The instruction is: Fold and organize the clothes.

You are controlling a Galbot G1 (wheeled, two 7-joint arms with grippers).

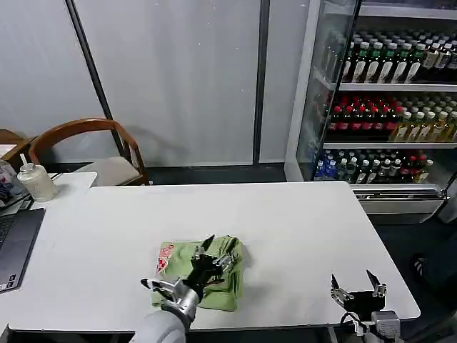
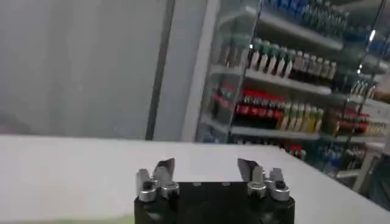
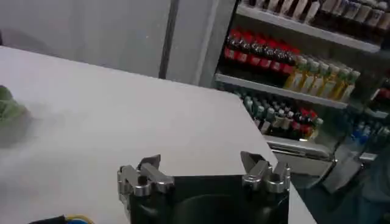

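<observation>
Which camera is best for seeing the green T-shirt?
The head view. It shows the folded T-shirt on the white table, red print at one edge, with the open left gripper over it. The right wrist view catches just a green bit far off. The left wrist view gives a faint green strip at most.

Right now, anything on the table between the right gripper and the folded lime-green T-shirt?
Nothing visible. The right gripper hangs open at the near right edge of the white table; only bare tabletop separates it from the folded lime-green T-shirt. The left gripper is open over the shirt.
</observation>
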